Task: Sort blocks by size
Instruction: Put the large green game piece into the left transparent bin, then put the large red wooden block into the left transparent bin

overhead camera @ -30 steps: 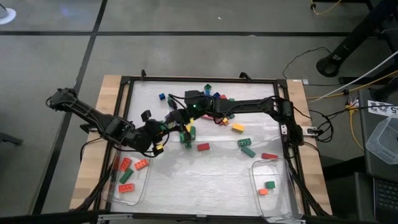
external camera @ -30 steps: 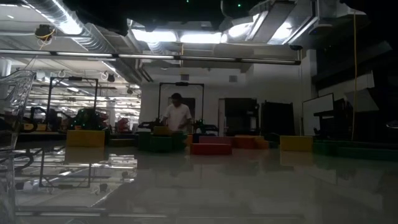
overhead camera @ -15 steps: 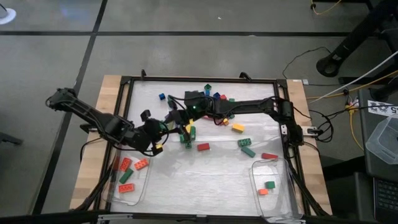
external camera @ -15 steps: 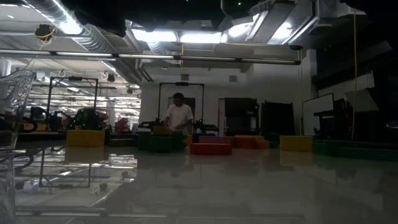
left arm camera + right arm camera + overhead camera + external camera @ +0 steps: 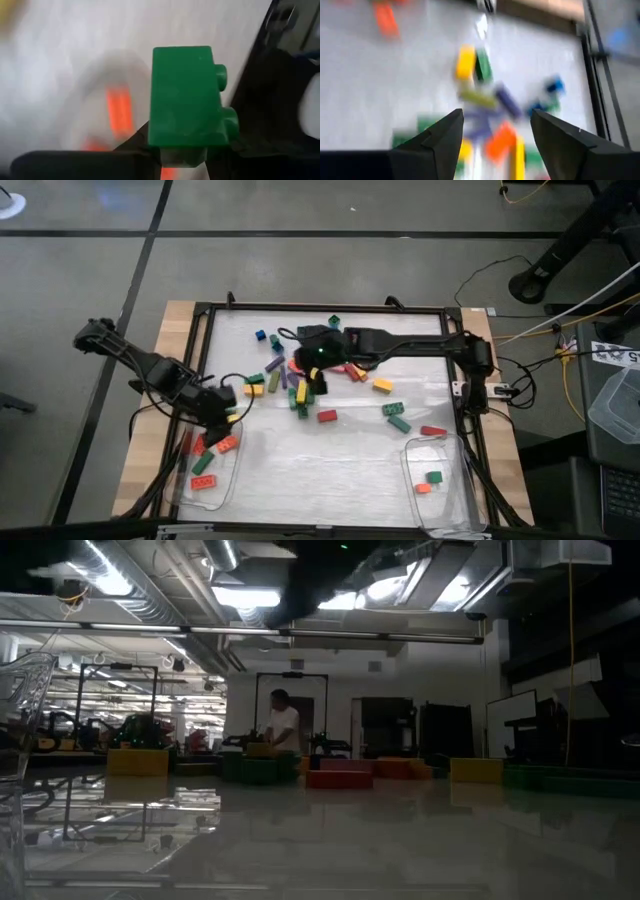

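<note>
My left gripper (image 5: pixel 225 418) hangs over the far end of the left clear tub (image 5: pixel 215 490), shut on a green block (image 5: pixel 187 97). That tub holds several red, orange and green blocks (image 5: pixel 203 465). My right gripper (image 5: pixel 312 380) (image 5: pixel 497 125) stands open above the loose pile of blocks (image 5: pixel 285 385) at the table's middle, with nothing between its fingers. More blocks (image 5: pixel 395 415) lie scattered on the white mat to the right. The right tub (image 5: pixel 452 510) holds a green block and an orange one. My left gripper pinches the green block by one end (image 5: pixel 182 150) between its two fingers. The rest of the block stands out past the fingertips, studs to one side, lifted clear above the tub.
A black frame (image 5: pixel 320 308) runs round the white mat. Cables (image 5: pixel 520 390) trail off the table's right edge. In the low view a person (image 5: pixel 283 730) stands far off in the room behind a row of blocks (image 5: pixel 340 778).
My left gripper has drawn away from the pile toward the table's left and near edge, turning as it went, and now hangs over the left tub. My right gripper has pulled back a little toward the right and tipped. Blocks hidden under both grippers now show.
</note>
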### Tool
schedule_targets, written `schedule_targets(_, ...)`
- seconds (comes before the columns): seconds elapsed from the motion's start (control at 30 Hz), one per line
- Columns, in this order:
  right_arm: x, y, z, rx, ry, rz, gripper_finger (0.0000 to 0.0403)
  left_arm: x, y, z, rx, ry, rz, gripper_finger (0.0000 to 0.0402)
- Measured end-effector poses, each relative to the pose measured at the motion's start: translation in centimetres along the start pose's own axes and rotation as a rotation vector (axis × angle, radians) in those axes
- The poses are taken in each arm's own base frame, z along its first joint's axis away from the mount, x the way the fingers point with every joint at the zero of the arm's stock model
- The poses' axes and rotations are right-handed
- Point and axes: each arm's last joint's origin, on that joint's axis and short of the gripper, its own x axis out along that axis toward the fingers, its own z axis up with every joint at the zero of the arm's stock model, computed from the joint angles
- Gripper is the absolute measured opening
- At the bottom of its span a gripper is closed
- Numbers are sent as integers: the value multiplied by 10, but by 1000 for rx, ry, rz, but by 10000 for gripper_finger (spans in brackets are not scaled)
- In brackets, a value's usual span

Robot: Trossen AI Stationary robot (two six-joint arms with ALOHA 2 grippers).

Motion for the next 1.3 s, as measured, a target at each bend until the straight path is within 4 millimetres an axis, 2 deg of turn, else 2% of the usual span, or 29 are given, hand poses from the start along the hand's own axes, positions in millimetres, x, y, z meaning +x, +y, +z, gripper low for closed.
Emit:
schedule_targets(0.07,-5,2,-9,-5,107,-9,234,1,0,-7,-112,92,2,105)
schedule_targets(0.17,-7,5,-22,-15,251,20,234,4,-3,-13,-216,127,26,117)
schedule_targets(0.37,-12,10,-37,26,415,64,234,8,-7,-16,-248,150,35,135)
schedule_targets(0.53,-10,14,-42,118,435,110,234,12,-8,-16,-252,151,54,153)
schedule_targets(0.83,18,35,-81,252,481,325,234,14,-9,-13,-249,96,78,158)
schedule_targets(1.07,44,45,-108,248,383,324,234,14,-8,-11,-178,21,100,157)
schedule_targets(1.2,50,54,-116,208,360,330,234,14,-8,-11,-152,10,104,157)
schedule_targets(1.3,52,68,-117,144,347,350,234,14,-7,-10,-150,1,108,157)
